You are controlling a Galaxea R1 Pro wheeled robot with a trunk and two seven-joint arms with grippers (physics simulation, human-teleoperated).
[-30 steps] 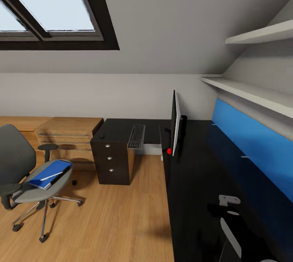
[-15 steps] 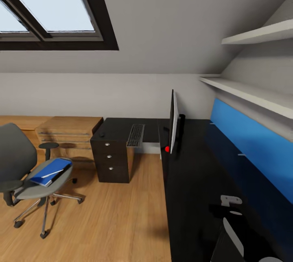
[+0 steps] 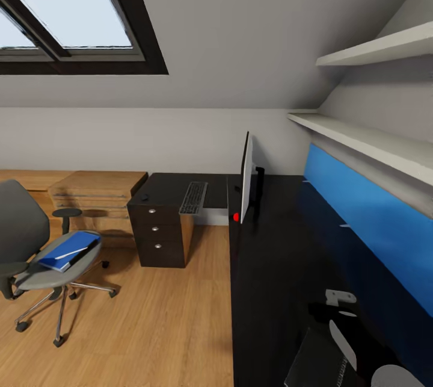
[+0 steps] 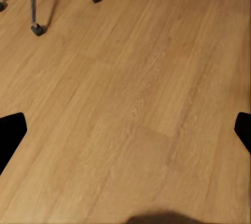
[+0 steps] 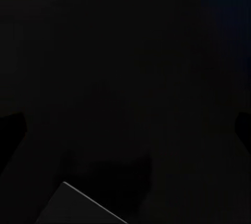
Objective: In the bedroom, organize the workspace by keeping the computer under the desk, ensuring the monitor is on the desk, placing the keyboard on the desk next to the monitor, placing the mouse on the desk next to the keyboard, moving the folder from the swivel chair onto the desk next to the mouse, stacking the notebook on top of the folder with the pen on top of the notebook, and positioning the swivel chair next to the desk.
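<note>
Blue folder (image 3: 65,251) on swivel chair (image 3: 36,254), well apart from left gripper (image 4: 125,130)

We see the desk (image 3: 282,266) w/ a glossy black top that mirrors the blue wall panel (image 3: 373,218). Floor (image 4: 130,114) is warm wood planks, satin, visible grain. The swivel chair (image 3: 36,254) has a matt grey padded seat, chrome base. The wooden chest (image 3: 96,194) looks matt. The folder (image 3: 67,250) is smooth blue.
</note>
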